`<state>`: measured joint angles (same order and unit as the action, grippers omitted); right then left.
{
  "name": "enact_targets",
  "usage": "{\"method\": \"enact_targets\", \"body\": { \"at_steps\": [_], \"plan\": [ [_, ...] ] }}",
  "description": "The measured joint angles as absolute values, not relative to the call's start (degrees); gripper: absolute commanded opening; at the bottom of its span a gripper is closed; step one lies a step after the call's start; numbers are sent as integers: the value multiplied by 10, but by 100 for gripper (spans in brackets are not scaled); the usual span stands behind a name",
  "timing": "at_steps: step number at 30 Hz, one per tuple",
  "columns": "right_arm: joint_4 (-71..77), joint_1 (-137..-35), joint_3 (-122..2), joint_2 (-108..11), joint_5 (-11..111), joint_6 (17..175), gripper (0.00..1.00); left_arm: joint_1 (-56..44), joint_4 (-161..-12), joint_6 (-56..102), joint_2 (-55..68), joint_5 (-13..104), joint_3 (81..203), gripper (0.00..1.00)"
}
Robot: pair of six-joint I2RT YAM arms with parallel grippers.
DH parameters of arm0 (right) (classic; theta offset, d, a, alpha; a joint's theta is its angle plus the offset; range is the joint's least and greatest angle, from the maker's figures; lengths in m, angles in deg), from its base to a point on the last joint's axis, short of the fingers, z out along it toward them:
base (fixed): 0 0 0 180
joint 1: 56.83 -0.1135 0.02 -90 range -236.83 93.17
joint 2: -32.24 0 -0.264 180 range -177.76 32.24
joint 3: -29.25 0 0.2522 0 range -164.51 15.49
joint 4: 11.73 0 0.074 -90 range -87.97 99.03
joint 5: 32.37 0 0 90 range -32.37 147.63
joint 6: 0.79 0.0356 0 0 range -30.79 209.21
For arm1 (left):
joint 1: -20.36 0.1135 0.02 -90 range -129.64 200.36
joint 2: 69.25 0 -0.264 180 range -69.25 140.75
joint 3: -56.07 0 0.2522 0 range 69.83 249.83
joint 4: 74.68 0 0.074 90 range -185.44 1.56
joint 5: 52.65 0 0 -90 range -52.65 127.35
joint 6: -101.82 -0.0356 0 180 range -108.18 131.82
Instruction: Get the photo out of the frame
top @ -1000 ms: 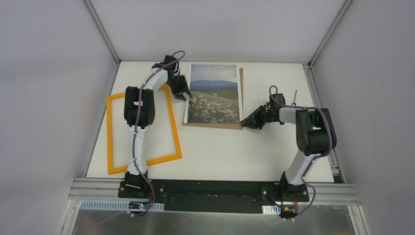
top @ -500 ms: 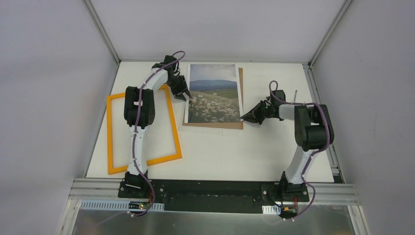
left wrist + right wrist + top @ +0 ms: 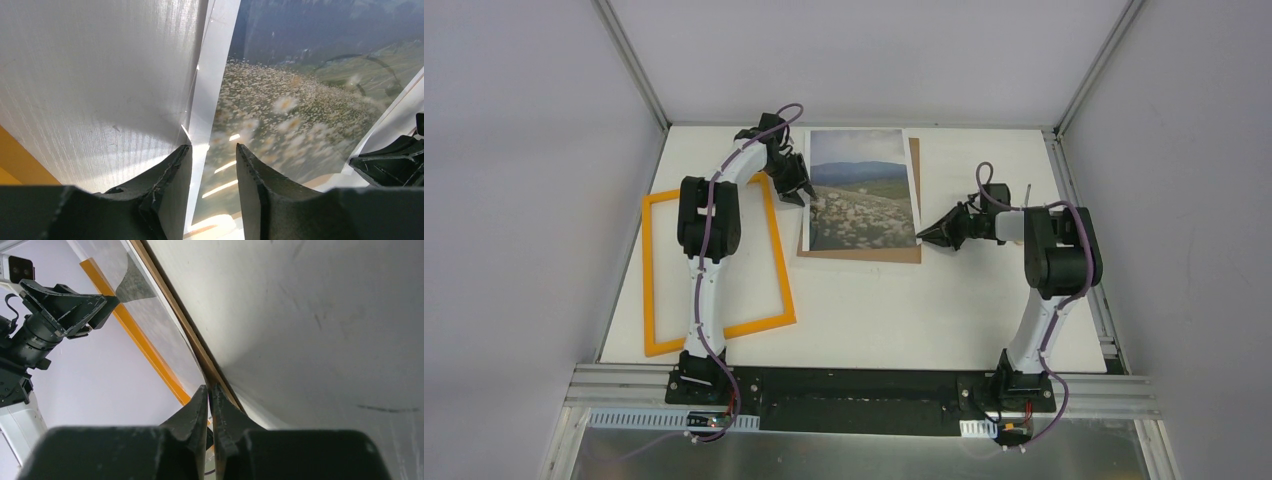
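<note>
The frame (image 3: 649,280) lies flat on the worktop (image 3: 904,310), at 9 o'clock from the photo (image 3: 862,190) and apart from it, with nothing inside its orange border. The photo rests face up on a brown backing board (image 3: 864,256), which shows as a strip along the photo's 3 o'clock and 6 o'clock edges.

The left gripper (image 3: 800,195) sits at the photo's 9 o'clock edge. Its jaws are spread part way and straddle the white border without clasping anything. The right gripper (image 3: 924,236) is at the photo's 4 o'clock corner with its jaws pressed almost together, their tips right at the seam between print and board. The wrist view is too tight there to tell whether paper is caught between them.

The photo is out of the frame, so the step in hand looks like parting the print from its board. The next move likely calls for a sure pinch on the paper alone. The corner would then be peeled up gently while the left side is steadied so the board stays down.
</note>
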<state>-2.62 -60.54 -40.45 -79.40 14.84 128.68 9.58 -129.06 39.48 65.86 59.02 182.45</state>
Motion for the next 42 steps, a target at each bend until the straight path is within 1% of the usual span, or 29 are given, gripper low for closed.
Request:
{"method": "enact_targets", "body": {
  "at_steps": [1, 3, 9, 12, 17, 24, 30, 34, 38, 42],
  "plan": [
    [-34, -603, -404, -798, 139, 1287, 0, 96, -1290, 395, 659, 593, 1825, 47],
    [-44, -602, -404, -801, 133, 1287, 0, 96, -1290, 395, 659, 596, 1826, 54],
    [-103, -600, -391, -801, 96, 1315, 0, 96, -1297, 394, 659, 605, 1839, 69],
    [-138, -600, -382, -798, 74, 1344, 0, 96, -1300, 395, 659, 613, 1843, 74],
    [-194, -600, -365, -771, 35, 1396, 0, 96, -1309, 395, 659, 624, 1852, 76],
    [-309, -601, -345, -738, -3, 1498, 0, 96, -1321, 404, 659, 625, 1859, 77],
    [-334, -601, -316, -677, -8, 1525, 0, 100, -1325, 414, 659, 624, 1866, 77],
    [-348, -599, -301, -676, -12, 1528, 0, 100, -1325, 419, 659, 625, 1867, 77],
    [-309, -587, -287, -667, -5, 1501, 0, 100, -1324, 419, 669, 626, 1868, 76],
    [-172, -555, -288, -618, 28, 1411, 0, 103, -1325, 420, 673, 638, 1868, 75]
  ]
}}
